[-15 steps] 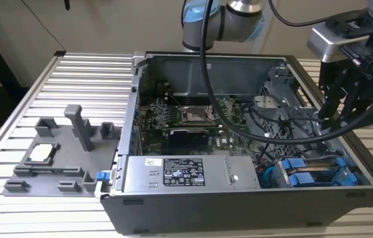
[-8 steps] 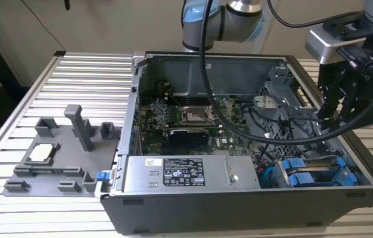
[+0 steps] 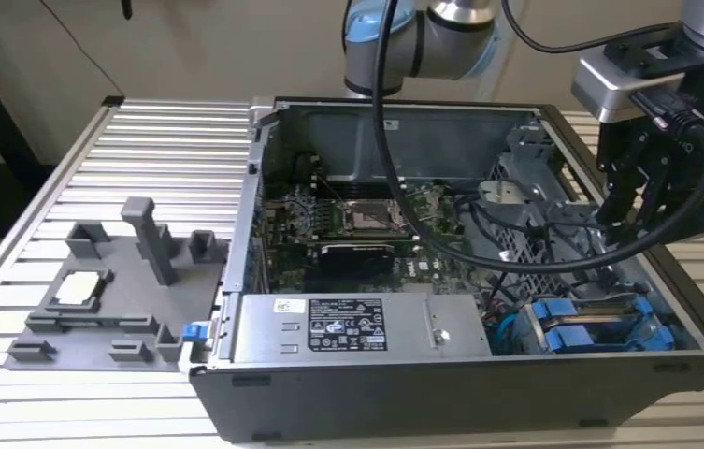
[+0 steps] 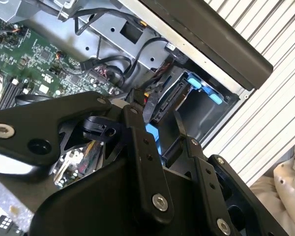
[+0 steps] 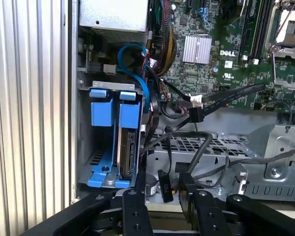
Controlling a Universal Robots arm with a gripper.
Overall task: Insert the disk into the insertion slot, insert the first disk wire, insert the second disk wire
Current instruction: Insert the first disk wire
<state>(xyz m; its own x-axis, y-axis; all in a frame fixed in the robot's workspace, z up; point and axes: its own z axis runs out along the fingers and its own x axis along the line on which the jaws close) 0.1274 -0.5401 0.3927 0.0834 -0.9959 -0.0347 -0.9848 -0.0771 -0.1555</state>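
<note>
Disk: you'll find the disk (image 5: 128, 147) standing on edge in its blue carrier, seated inside the insertion slot (image 5: 81, 147) at a corner of the computer case (image 3: 452, 398).
Neighbour: an empty blue carrier (image 5: 101, 123) sits just beside it in the same cage.
Wires: a black plug (image 5: 164, 189) hangs loose near the disk's end, and no wire looks joined to the disk.
Claw: your claw (image 5: 161, 181) is released, with its fingers apart on either side of that plug and not pinching it.
Progress: judging from this, the disk step is done and both wires are left.
Tabletop: the case rests on the ribbed tabletop (image 3: 139, 140).
</note>
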